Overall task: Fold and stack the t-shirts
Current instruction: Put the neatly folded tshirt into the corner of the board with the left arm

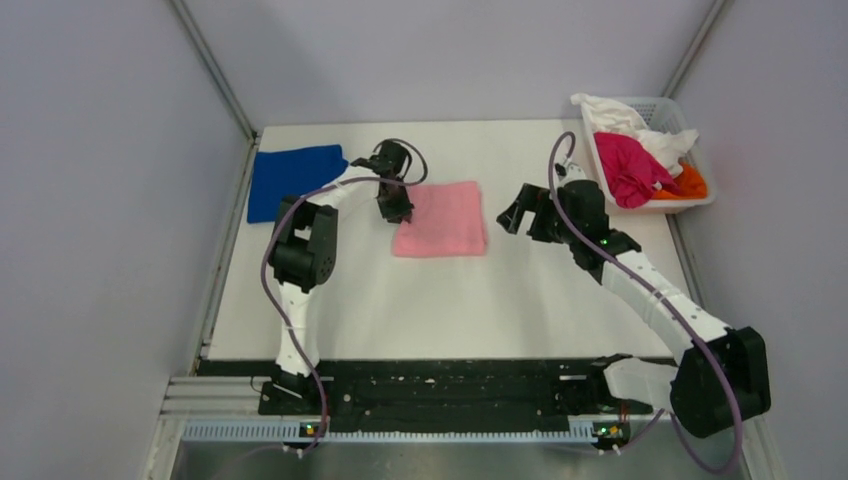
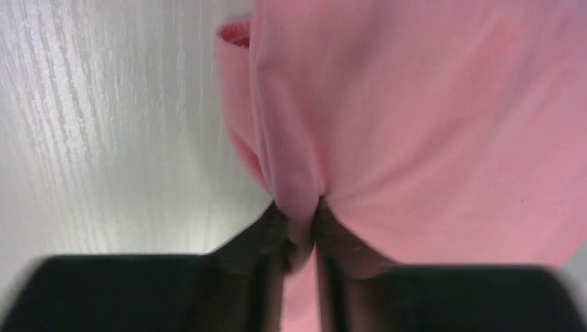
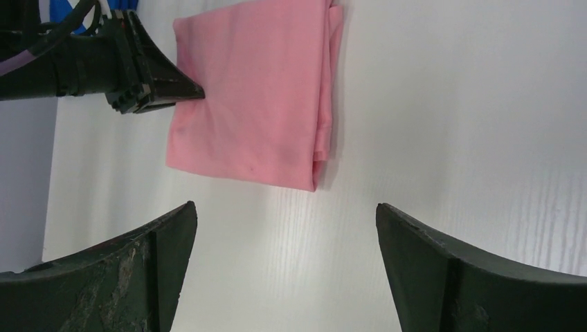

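A light pink t-shirt (image 1: 441,219) lies folded into a rectangle in the middle of the table. It also shows in the left wrist view (image 2: 429,124) and the right wrist view (image 3: 256,97). My left gripper (image 1: 396,212) is shut on the pink shirt's left edge, pinching a ridge of cloth (image 2: 299,207). A royal blue t-shirt (image 1: 290,178) lies folded at the far left of the table. My right gripper (image 1: 514,216) is open and empty, to the right of the pink shirt (image 3: 284,214).
A white slotted basket (image 1: 690,202) stands at the back right with white (image 1: 640,125), magenta (image 1: 625,165) and orange (image 1: 688,185) shirts piled in it. Grey walls close in the table on the left, back and right.
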Available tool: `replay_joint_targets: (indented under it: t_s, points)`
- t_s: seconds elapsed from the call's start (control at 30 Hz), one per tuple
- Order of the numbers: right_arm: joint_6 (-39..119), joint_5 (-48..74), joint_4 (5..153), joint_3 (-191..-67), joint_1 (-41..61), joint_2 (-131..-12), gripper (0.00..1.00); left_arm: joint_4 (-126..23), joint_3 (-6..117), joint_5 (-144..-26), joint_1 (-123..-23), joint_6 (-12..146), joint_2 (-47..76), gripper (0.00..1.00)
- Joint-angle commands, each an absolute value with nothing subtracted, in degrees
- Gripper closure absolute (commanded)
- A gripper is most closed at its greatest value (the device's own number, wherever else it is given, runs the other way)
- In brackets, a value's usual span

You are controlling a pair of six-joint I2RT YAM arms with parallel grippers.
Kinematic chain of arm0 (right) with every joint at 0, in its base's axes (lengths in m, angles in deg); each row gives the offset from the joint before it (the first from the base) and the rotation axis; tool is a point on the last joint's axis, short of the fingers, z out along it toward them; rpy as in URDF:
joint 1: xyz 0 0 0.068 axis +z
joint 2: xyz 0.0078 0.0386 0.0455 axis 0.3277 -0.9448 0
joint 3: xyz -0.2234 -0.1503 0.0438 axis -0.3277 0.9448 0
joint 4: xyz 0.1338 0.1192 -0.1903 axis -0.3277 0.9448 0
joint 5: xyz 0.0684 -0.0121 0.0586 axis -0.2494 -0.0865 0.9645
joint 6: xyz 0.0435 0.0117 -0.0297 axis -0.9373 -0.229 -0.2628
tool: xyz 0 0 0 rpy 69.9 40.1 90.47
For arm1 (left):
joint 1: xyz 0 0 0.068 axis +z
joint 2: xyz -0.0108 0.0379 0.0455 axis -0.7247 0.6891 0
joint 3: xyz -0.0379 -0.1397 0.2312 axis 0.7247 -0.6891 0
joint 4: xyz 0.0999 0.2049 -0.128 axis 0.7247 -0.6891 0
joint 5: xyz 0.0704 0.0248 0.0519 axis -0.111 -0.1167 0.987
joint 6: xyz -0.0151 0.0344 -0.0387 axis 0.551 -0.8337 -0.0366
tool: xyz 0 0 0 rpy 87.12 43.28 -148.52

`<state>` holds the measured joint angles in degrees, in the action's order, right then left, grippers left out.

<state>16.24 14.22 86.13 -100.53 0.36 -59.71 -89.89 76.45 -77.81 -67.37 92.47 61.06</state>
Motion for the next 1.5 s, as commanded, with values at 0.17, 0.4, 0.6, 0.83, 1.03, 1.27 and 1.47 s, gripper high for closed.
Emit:
replay_joint_targets:
  t_s: [0.17, 0.4, 0.6, 0.83, 1.03, 1.27, 1.47]
  points:
    - [18.9, 8.6, 90.0, -98.6, 0.1, -52.8, 0.01, -102.8, 89.6, -53.8, -70.9, 88.0, 66.2, 1.00]
    - [20.7, 7.4, 90.0, -98.4, 0.0, -51.8, 0.01, -98.2, 93.7, -34.2, -69.6, 75.5, 64.8, 1.00]
    - [21.8, 5.9, 90.2, -98.5, 0.0, -51.6, 0.01, -94.6, 100.4, -26.9, -66.6, 66.7, 66.3, 1.00]
    - [22.1, 5.4, 90.6, -98.3, 0.0, -51.4, 0.01, -90.9, 104.2, -23.6, -62.4, 59.7, 65.4, 1.00]
    - [22.1, 4.7, 90.6, -98.3, 0.0, -51.5, 0.01, -85.0, 104.8, -20.5, -60.5, 50.9, 63.7, 1.00]
    - [22.2, 3.5, 91.0, -98.4, -0.1, -52.1, 0.01, -83.4, 107.2, -19.8, -59.6, 46.3, 61.9, 1.00]
    - [21.9, 3.4, 91.5, -98.5, -0.1, -52.1, 0.01, -83.4, 107.5, -19.8, -58.6, 46.4, 60.0, 1.00]
